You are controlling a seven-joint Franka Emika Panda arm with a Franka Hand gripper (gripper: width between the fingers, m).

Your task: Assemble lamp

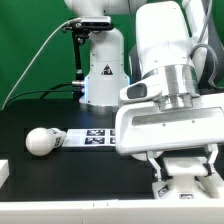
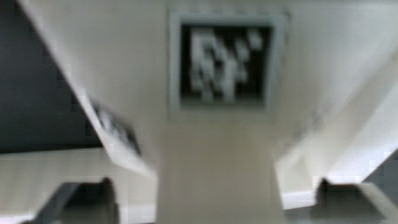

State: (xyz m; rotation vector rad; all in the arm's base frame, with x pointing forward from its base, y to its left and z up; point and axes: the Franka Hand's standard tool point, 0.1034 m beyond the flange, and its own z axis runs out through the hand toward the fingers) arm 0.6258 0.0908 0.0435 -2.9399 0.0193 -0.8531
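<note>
One lamp part is plain in the exterior view: the bulb [image 1: 39,141], a round white ball on a short stem. It lies on its side on the black counter [image 1: 75,172] toward that view's left, its stem end just beside the near end of the marker board [image 1: 95,138]. Behind the board stands the white robot pedestal [image 1: 103,72], against a green backdrop [image 1: 30,40]. The arm [image 1: 170,60] fills the exterior view's right, reaching low over the counter, well apart from the bulb. A sliver of something white [image 1: 3,170] sits at the left edge, too cropped to name. In the wrist view a white tagged part [image 2: 214,160] crowds the frame, blurred, with a black-and-white tag [image 2: 228,62] on its face; which lamp part it is cannot be told. The dark fingers [image 2: 80,200] sit wide apart on either side of it. Whether the jaws press on it or stand clear cannot be told.
</note>
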